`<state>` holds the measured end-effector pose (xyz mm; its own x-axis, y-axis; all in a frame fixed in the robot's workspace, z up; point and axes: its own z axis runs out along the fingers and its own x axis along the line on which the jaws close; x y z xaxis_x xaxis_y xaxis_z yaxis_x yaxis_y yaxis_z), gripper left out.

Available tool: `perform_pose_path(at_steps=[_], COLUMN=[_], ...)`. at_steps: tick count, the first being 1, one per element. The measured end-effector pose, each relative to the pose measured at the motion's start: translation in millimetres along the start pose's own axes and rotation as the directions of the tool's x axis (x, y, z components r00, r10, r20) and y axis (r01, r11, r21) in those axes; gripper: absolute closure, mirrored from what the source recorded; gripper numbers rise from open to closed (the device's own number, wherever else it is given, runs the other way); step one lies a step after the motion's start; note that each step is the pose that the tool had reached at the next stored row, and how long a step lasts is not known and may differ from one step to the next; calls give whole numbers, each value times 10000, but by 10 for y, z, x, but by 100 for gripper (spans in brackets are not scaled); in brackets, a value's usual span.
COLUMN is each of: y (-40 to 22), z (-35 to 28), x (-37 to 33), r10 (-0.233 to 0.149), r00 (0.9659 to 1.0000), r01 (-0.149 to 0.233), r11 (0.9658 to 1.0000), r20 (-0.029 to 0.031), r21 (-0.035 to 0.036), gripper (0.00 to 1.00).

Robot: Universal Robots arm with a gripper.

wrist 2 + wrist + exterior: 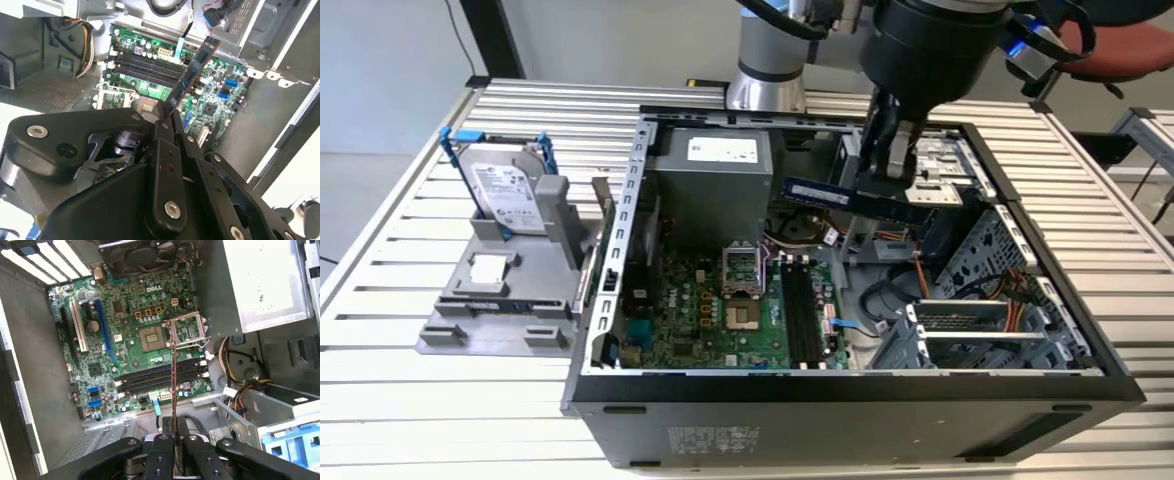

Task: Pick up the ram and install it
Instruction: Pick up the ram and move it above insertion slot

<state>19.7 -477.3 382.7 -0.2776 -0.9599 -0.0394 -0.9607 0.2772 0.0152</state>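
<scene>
The thin, dark circuit-board ram stick [854, 200] hangs above the long black motherboard slots [803, 310], not touching them. The black metal fingers [165, 160] are closed on it. Pick-up looks finished and the installing is in hand. I judge that seating needs its edge lined up exactly over one slot.

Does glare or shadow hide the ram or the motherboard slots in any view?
Exterior view: even light; the thin dark circuit-board ram is plain in the jaws of the gripper. Second wrist view: a blown-out white patch, clear of the ram. First wrist view: pale metal power supply box bright, long black motherboard slots evenly lit.
</scene>
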Motion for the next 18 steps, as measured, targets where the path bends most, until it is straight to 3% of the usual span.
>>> perform_pose_path(at_steps=[3,5,10,14,18], y=[0,-1,0,0,0], z=[-3,-7,-6,-6,-6], x=[0,0,-1,-1,-1], r10=[181,211,617,1076,1540], r00=[9998,9997,9981,9942,9881], r01=[-181,-211,-616,-1075,-1539], r11=[9998,9998,9981,9942,9880], r20=[-5,-82,-79,-72,-66], r21=[10,34,54,74,92], gripper=[100,100,100,100,100])
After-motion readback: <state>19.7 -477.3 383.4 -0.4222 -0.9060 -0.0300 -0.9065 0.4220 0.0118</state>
